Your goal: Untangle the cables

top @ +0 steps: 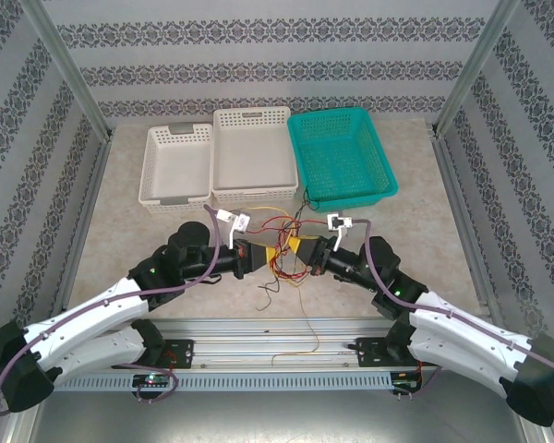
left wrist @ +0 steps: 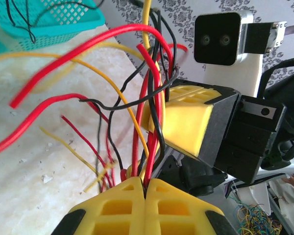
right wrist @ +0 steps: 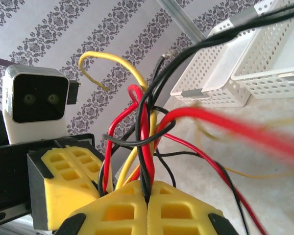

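Standing at the table's near edge, I see both arms bent inward so their yellow fingertips almost meet at the middle of the table (top: 120, 221). The cables (top: 275, 221) hang as 1 knotted bunch between them, in front of the baskets and close to the arms' side of the table.

The left gripper (top: 263, 256) has its 2 fingers pressed together, and its wrist view shows red and black strands of the cables (left wrist: 152, 147) coming straight out of the seam of the left gripper (left wrist: 145, 196). It is clamped on the bunch. The right gripper (left wrist: 186, 122) sits just beyond, its yellow pad touching the same strands.

The right gripper (top: 300, 249) is likewise closed. In its wrist view a red and a black strand of the cables (right wrist: 145, 142) rise from the seam of the right gripper (right wrist: 147, 205), so it pinches the bunch too. The left gripper (right wrist: 68, 181) is just beside it at the lower left.

Loose ends fan out: red and yellow strands trail across the table, and 1 thin yellow strand lies over the metal rail (top: 286, 332) by the arm bases. A dark strand reaches up toward the teal basket (top: 351, 198). The 2 white baskets (top: 252, 192) stand side by side to its left, all 3 in a row at the far side.
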Motion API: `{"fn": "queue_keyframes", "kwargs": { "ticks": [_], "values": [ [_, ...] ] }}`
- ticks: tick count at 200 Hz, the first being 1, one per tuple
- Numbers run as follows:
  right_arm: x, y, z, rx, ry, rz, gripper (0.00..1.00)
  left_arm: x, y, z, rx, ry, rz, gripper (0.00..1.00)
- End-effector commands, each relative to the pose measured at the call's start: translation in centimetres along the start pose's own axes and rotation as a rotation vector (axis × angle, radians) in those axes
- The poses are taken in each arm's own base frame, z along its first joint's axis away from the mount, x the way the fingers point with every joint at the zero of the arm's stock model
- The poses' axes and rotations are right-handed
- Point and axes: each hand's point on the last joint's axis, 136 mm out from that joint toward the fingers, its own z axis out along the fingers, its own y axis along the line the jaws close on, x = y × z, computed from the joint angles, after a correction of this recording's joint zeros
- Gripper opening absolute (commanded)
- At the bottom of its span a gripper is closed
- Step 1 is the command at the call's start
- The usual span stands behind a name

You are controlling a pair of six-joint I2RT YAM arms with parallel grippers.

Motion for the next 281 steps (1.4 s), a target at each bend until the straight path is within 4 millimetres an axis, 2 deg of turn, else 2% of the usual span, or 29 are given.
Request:
{"fn": "queue_keyframes", "kwargs": {
  "ticks": [1, 26, 45, 78, 126, 134, 150, 164, 187, 196, 209, 230, 256, 281],
  "values": [
    [0.0, -2.9, -0.7, 0.122, -0.018, -0.027, 0.00, -0.9, -0.2, -0.8, -0.022, -0.024, 0.038, 0.00],
    [-0.5, -3.5, -1.3, 0.171, -0.032, -0.042, 0.00, -1.3, -0.2, -1.0, -0.040, -0.032, 0.051, 0.00],
    [-1.5, -6.0, -3.2, 0.303, -0.094, -0.023, 0.00, -1.8, 0.1, -2.2, -0.088, -0.051, 0.077, 0.00],
    [-2.5, -11.9, -8.3, 0.550, -0.195, 0.121, 0.00, -2.7, 1.1, -5.4, -0.183, -0.069, 0.109, 0.00],
    [-3.1, -15.3, -12.6, 0.697, -0.239, 0.249, 0.00, -3.6, 2.7, -9.3, -0.327, -0.065, 0.137, 0.00],
    [-3.3, -14.9, -12.3, 0.659, -0.227, 0.249, 0.00, -3.7, 3.0, -9.8, -0.351, -0.059, 0.139, 0.00],
    [-3.7, -12.5, -10.2, 0.483, -0.186, 0.240, 0.00, -3.6, 3.1, -9.6, -0.337, -0.048, 0.117, 0.00],
    [-4.2, -10.0, -8.9, 0.347, -0.167, 0.208, 0.00, -3.3, 3.0, -8.5, -0.286, -0.039, 0.091, 0.00],
    [-4.7, -7.2, -8.0, 0.238, -0.161, 0.152, 0.00, -3.1, 2.1, -5.8, -0.141, -0.027, 0.025, 0.00],
    [-4.6, -6.1, -7.4, 0.196, -0.143, 0.135, 0.00, -3.1, 1.7, -4.7, -0.082, -0.026, 0.010, 0.08],
    [-4.3, -4.6, -6.4, 0.136, -0.097, 0.111, 0.00, -2.8, 1.3, -3.1, -0.043, -0.008, 0.007, 0.28],
    [-3.2, -2.8, -4.6, 0.086, -0.012, 0.059, 0.00, -1.7, -0.5, -0.1, 0.023, 0.054, 0.050, 0.53],
    [-2.7, -1.1, -2.9, 0.052, 0.025, 0.003, 0.00, 0.1, -1.9, 3.1, 0.044, 0.134, 0.103, 0.64],
    [-2.8, -0.2, -1.9, 0.022, 0.033, -0.007, 0.00, 0.8, -1.2, 4.7, 0.029, 0.167, 0.110, 0.66]
  ]
}}
